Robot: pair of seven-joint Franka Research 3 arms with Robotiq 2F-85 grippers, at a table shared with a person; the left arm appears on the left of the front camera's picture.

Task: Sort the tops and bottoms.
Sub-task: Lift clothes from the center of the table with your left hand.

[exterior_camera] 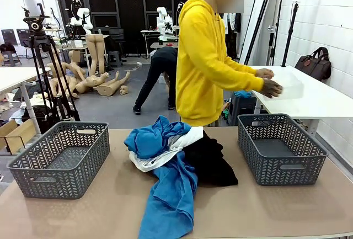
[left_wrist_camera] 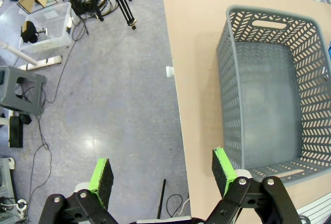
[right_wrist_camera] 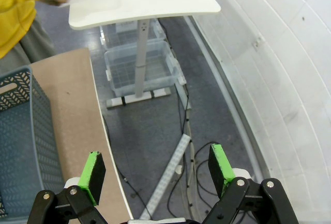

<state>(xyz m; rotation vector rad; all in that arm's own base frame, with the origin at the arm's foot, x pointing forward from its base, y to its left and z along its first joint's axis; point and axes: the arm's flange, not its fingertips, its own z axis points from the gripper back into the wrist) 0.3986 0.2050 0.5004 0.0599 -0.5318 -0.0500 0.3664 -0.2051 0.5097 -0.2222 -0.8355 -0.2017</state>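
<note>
A heap of clothes lies in the middle of the brown table (exterior_camera: pixel 110 206). The tops show as a blue garment (exterior_camera: pixel 171 195) trailing toward the near edge, another blue one (exterior_camera: pixel 149 137) bunched at the back, and a white shirt (exterior_camera: pixel 165 153) between them. The black bottoms (exterior_camera: pixel 212 162) lie at the heap's right side. My left gripper (left_wrist_camera: pixel 163 175) hangs open over the floor beside the table's left edge, next to a grey basket (left_wrist_camera: pixel 269 94). My right gripper (right_wrist_camera: pixel 158 169) hangs open over the floor past the table's right edge.
A grey basket (exterior_camera: pixel 60 159) stands at the table's left and another grey basket (exterior_camera: pixel 281 148) at its right, both holding nothing. A person in a yellow hoodie (exterior_camera: pixel 207 62) stands at the far side, hands on a white table (exterior_camera: pixel 309 98). A tripod (exterior_camera: pixel 47 73) stands at far left.
</note>
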